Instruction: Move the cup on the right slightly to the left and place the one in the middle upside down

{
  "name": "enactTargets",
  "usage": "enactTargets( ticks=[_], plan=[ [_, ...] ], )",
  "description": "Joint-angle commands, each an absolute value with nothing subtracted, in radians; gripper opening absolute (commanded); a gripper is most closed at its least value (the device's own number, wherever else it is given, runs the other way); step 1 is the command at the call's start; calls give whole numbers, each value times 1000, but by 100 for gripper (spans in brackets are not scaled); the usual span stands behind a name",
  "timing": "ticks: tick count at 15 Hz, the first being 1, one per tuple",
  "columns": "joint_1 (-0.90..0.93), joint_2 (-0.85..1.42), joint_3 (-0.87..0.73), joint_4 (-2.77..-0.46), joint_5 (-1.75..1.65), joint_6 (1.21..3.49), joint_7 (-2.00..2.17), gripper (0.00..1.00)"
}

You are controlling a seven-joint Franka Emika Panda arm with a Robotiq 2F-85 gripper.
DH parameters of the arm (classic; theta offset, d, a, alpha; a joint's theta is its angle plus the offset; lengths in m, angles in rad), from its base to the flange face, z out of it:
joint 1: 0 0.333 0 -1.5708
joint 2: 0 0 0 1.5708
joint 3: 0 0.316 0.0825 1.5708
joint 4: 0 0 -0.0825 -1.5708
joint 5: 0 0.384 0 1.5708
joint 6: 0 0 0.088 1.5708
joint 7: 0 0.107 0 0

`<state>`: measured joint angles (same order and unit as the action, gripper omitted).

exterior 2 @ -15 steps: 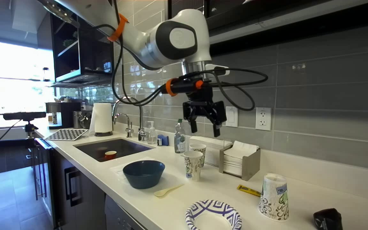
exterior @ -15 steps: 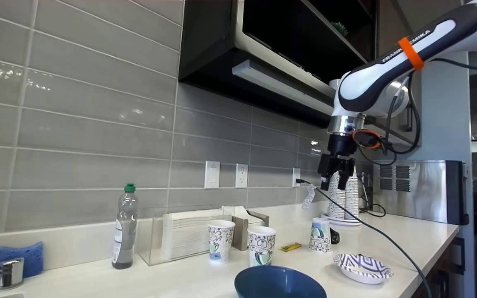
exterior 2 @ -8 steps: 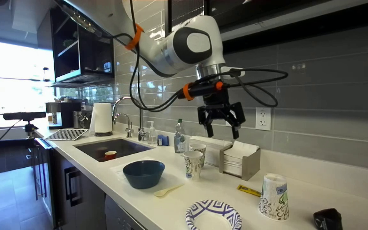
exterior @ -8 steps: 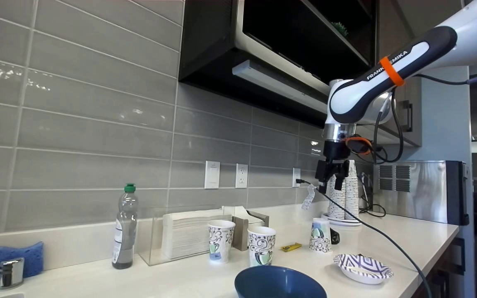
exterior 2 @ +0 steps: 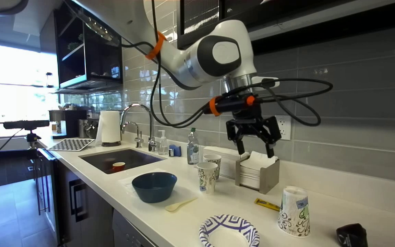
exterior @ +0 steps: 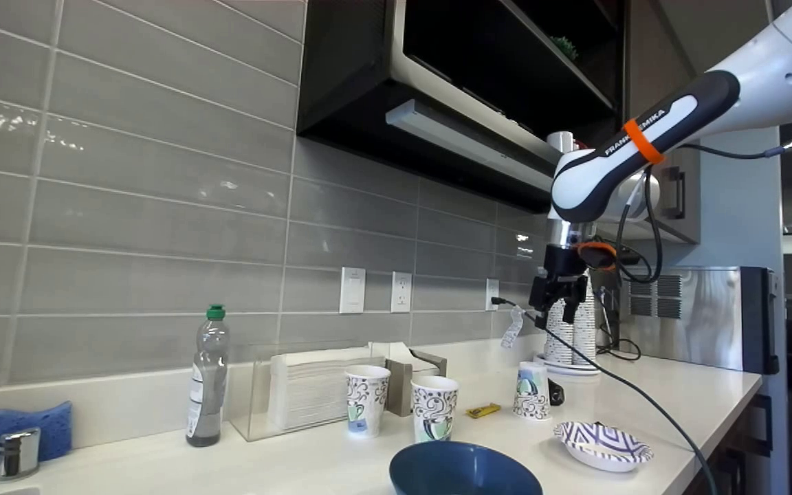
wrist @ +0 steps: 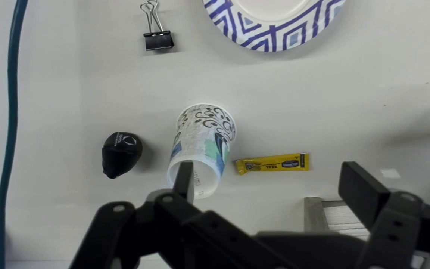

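Jaws apart, nothing held. One overlaps upturned cup (wrist: 202,147) in wrist view: lower now, you could topple it; still well above it.

The white counter (exterior 2: 231,202) carries a dark blue bowl (exterior 2: 154,188). Just beside the bowl lies a cream spoon (exterior 2: 175,207), and near the bowl stand an upright paper cup (exterior 2: 207,179) and, slightly farther, a second upright cup (exterior: 368,395). Farther from the bowl are a napkin holder (exterior 2: 270,178), a patterned plate (exterior 2: 230,237) and a yellow packet (exterior 2: 267,204); well apart from it, an upturned cup (exterior 2: 294,213) and a black object (exterior 2: 351,235).
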<state>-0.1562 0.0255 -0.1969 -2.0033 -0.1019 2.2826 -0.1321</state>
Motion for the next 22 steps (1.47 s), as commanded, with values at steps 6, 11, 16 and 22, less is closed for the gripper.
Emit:
enactTargets(
  ticks=[6, 11, 16, 22],
  plan=[
    [-210, 224, -189, -1851, -10, 2291, -176, 100],
    [-228, 295, -186, -1773, 0, 2285, -196, 100],
    [-250, 357, -180, -1712, 1, 2277, -213, 100],
    [-272, 412, -168, -1652, 18, 2234, -224, 100]
  ],
)
